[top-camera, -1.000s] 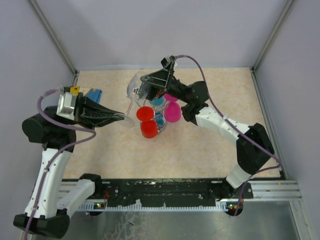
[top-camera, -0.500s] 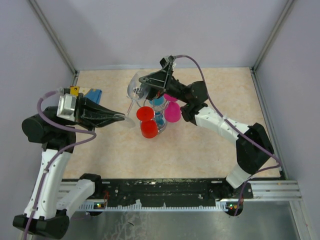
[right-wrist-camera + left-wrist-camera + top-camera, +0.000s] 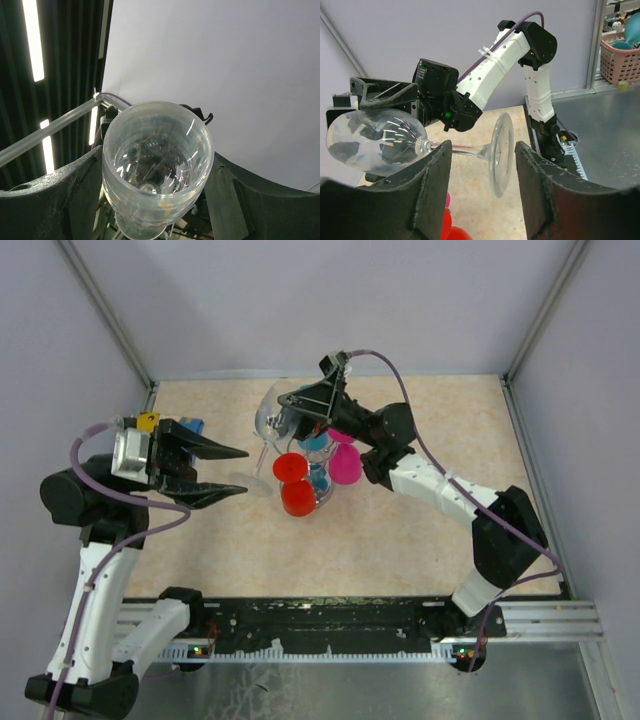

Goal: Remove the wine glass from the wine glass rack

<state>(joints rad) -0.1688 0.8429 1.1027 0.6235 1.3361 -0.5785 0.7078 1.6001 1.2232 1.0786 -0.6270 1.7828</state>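
The clear wine glass hangs in the air on its side, left of the wine glass rack, whose chrome post is mostly hidden by coloured glasses. My right gripper is shut on the bowl, with a finger pressing each side. My left gripper stands open around the foot. Its pads sit either side of the foot and stem without touching. In the left wrist view the right gripper clasps the bowl.
One red glass and a pink one hang on the rack, with a blue one behind. A blue object lies behind my left wrist. Enclosure walls ring the tabletop. A pink basket stands off the table.
My left gripper has opened and let go of the glass's foot end. The right gripper has closed in on the bowl, and the glass has stayed where it was.
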